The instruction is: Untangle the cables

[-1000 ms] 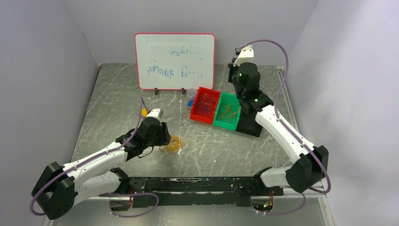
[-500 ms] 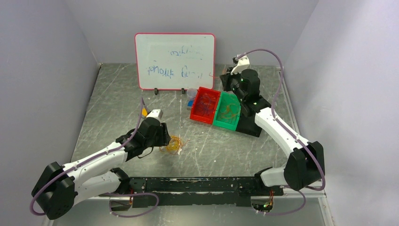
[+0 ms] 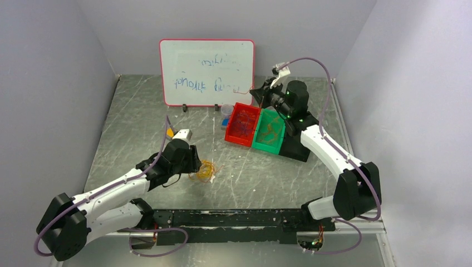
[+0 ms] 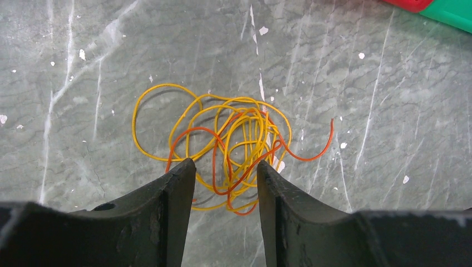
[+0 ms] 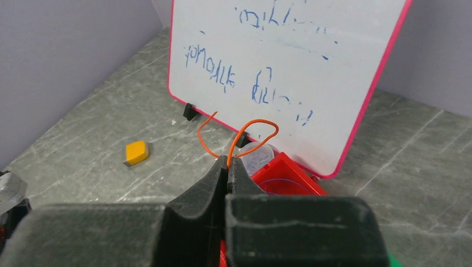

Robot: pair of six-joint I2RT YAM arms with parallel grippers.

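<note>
While the left end effector [image 4: 225, 167] gapes over the cable tangle [image 4: 222, 136] (seven o'clock on the worktop [image 3: 139, 122]), the right end effector [image 5: 228, 162] pinches an orange cable [image 5: 251, 129].

Pale lilac walls [image 3: 50, 67] enclose a scratched grey tabletop [image 3: 267, 178].

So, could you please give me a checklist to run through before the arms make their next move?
1. Right gripper shut on orange wire: ok.
2. Held wire apart from the tangle: ok.
3. Wire positioned over a bin: cannot tell; it is near the far edge of the red bin.
4. Left gripper open, jaws astride the tangle's near side: ok.
5. Tangle sorted: not ok, yellow and orange strands interlaced.
</note>
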